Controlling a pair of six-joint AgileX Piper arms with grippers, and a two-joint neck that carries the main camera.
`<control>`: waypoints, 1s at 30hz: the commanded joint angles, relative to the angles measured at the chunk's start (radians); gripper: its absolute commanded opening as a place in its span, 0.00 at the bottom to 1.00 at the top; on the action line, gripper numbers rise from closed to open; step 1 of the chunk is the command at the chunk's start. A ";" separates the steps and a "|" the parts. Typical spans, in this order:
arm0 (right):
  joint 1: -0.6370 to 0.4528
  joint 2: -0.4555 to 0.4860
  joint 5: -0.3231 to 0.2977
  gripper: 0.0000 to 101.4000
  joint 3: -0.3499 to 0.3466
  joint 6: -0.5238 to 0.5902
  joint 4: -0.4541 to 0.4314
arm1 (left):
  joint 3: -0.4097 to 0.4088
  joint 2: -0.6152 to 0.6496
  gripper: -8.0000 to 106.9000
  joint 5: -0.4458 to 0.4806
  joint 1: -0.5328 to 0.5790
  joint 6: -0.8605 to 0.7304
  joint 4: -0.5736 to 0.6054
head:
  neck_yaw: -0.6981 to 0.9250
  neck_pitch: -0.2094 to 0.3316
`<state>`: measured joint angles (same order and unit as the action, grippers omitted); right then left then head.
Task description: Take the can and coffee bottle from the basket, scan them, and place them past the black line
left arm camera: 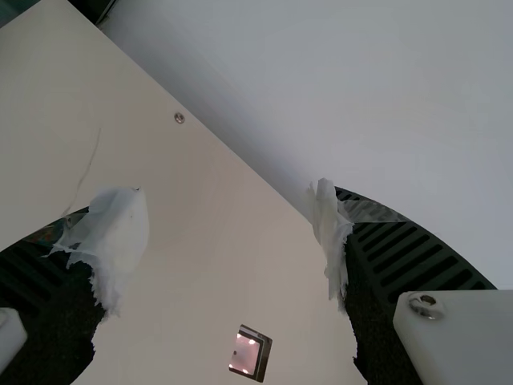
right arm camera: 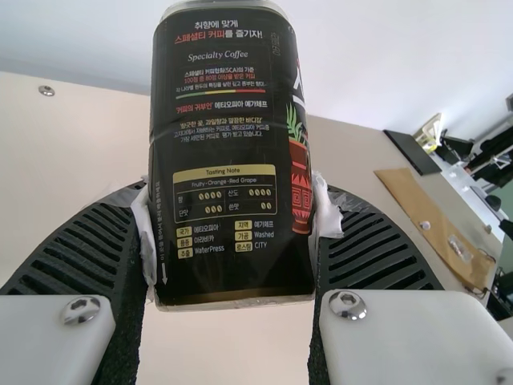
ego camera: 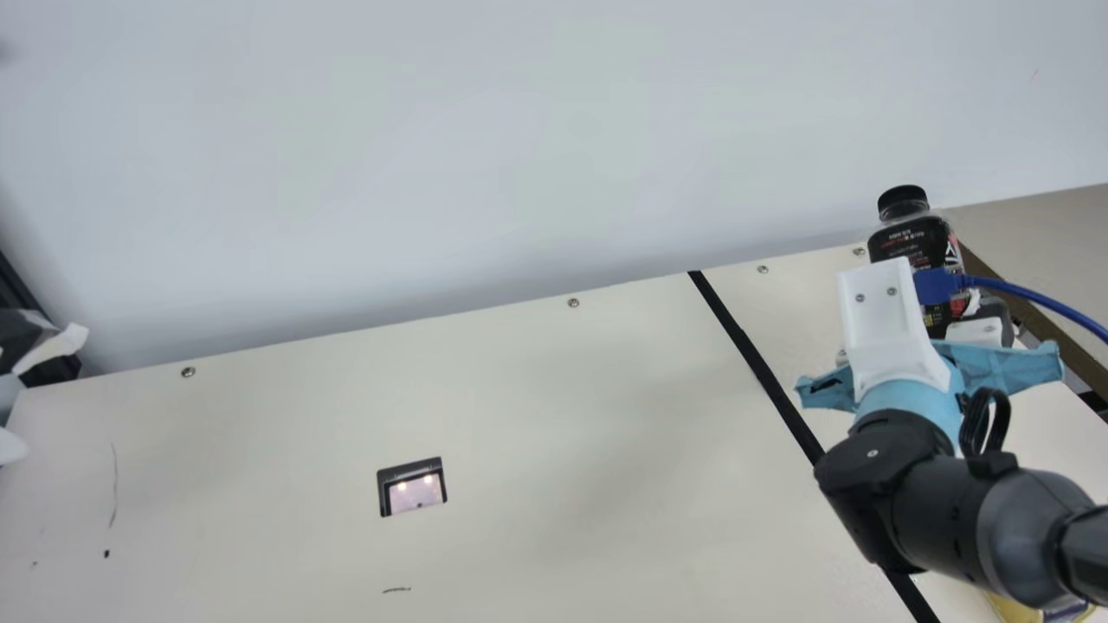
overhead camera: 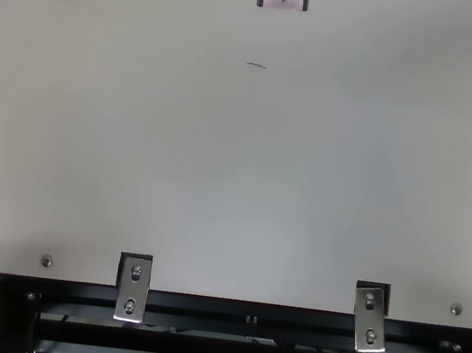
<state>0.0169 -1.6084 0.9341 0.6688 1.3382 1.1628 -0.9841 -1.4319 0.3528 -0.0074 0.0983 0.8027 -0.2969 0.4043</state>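
Note:
At the main view's right, my right gripper (ego camera: 896, 324) is at the coffee bottle (ego camera: 913, 242), which stands nearly upright, black-capped, beyond the black line (ego camera: 762, 372). In the right wrist view the ribbed fingers of my right gripper (right arm camera: 234, 212) press both sides of the dark coffee bottle (right arm camera: 228, 136). My left gripper (ego camera: 43, 350) is at the main view's left edge; in its wrist view my left gripper (left arm camera: 228, 216) is open, with nothing between its taped fingers. A yellow and blue item (ego camera: 1021, 609) lies partly hidden under the right arm; I cannot tell whether it is the can.
A lit scanner window (ego camera: 415, 491) is set into the cream table (ego camera: 563, 415). Behind the table rises a pale wall (ego camera: 433, 173). A blue cable (ego camera: 1039, 298) trails from the right wrist. Metal brackets (overhead camera: 132, 289) line the table's near edge.

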 commanded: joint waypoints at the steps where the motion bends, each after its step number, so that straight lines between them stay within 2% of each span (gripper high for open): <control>1: -0.035 -0.004 -0.003 0.00 0.007 0.006 -0.067 | 0.000 0.000 0.85 0.000 0.000 0.000 0.000 | -0.006 0.032; 9: -0.185 -0.036 -0.078 0.00 0.058 0.080 -0.248 | 0.000 0.000 0.85 0.000 0.000 0.000 0.000 | -0.006 0.032; 17: -0.343 -0.096 -0.217 0.00 0.129 0.156 -0.382 | 0.000 0.000 0.85 0.000 0.000 0.000 0.000 | -0.006 0.032; 24: -0.453 -0.145 -0.357 0.00 0.202 0.172 -0.439 | 0.000 0.000 0.85 0.000 0.000 0.000 0.000 | -0.006 0.032; 30: -0.518 -0.177 -0.531 0.00 0.249 0.148 -0.422 | 0.000 0.000 0.85 0.000 0.000 0.000 0.000 | -0.006 0.032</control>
<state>-0.4906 -1.7820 0.4819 0.9137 1.4875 0.7282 -0.9841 -1.4319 0.3528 -0.0074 0.0983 0.8027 -0.2917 0.4095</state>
